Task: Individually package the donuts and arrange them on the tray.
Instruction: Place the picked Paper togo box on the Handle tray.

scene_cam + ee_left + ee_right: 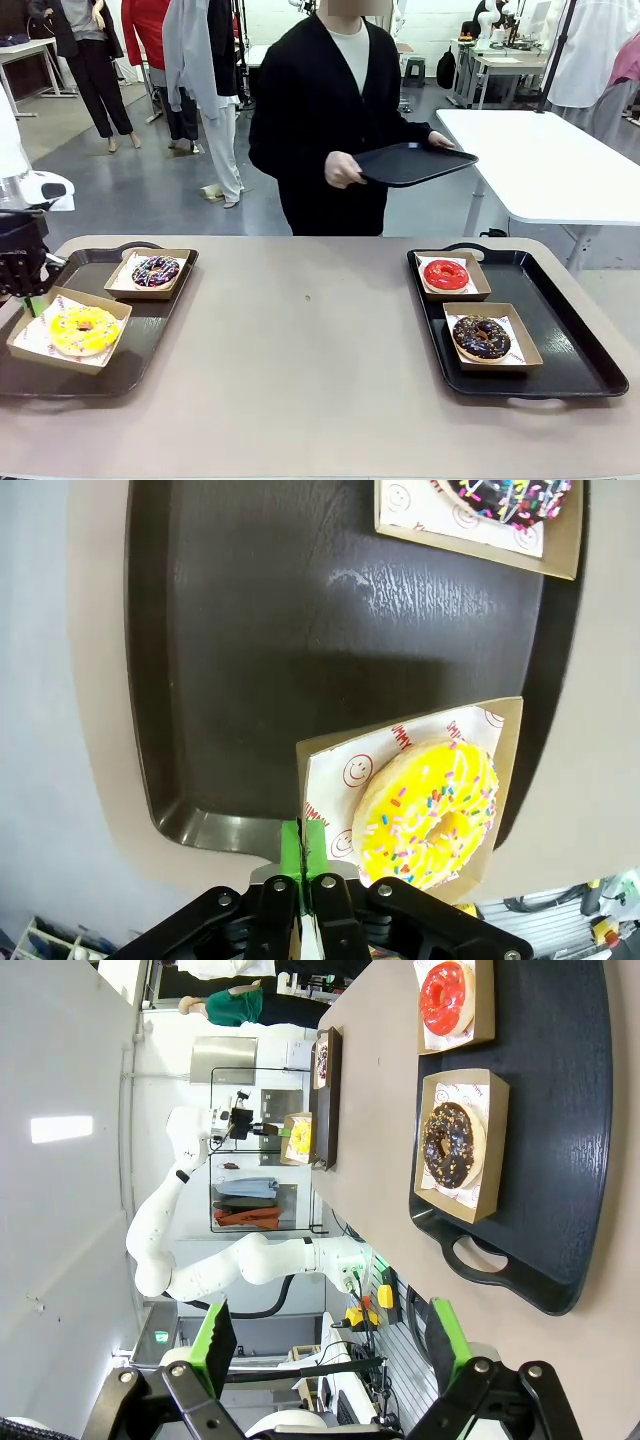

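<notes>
Left gripper (301, 865) is pinching the left wall of the shallow cardboard box (505, 742) carrying the yellow sprinkled ring donut (428, 812); fingertips partly hidden. Right gripper (330, 1348) is hanging jaws apart, off the black tray's (560, 1110) edge.

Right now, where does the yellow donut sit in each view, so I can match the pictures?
Front view: the yellow donut lies in a box at lower left, on the left tray.
Left wrist view: lower right, just beyond the shut left fingers, which pinch its box's edge.
Right wrist view: small, upper middle, beside the far left arm.
Shared landmark: the left tray, with the purple donut also on it.
</notes>
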Motion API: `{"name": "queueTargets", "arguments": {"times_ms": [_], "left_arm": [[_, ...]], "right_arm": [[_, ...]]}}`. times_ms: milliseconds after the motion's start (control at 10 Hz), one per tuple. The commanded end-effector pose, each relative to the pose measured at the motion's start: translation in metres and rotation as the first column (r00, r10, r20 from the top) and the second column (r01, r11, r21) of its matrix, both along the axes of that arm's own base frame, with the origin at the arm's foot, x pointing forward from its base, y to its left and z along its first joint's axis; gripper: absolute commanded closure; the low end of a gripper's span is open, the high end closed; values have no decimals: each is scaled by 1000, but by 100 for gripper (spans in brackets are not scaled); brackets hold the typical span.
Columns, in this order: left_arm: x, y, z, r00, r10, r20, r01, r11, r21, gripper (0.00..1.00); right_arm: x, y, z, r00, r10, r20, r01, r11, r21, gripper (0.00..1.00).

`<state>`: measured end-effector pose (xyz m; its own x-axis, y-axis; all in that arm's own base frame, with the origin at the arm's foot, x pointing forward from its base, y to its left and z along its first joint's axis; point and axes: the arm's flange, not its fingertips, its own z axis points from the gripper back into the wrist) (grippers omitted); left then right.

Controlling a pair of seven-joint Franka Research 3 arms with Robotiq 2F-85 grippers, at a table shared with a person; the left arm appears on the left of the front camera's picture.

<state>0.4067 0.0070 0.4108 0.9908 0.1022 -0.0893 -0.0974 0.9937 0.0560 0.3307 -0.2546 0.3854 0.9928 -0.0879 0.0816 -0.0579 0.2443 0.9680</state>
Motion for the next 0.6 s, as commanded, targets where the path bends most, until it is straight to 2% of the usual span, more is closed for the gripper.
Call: {"name": "queueTargets", "arguments": {"times_ms": [0,500], "left_arm": [[-6,0,10,1000,-2,9,2,1000,-6,99],[-6,0,10,1000,-2,9,2,1000,-6,99]], "right_arm": [[0,0,0,1000,-1,-1,1,1000,1,0],[0,0,0,1000,-1,-1,1,1000,1,0]]}}
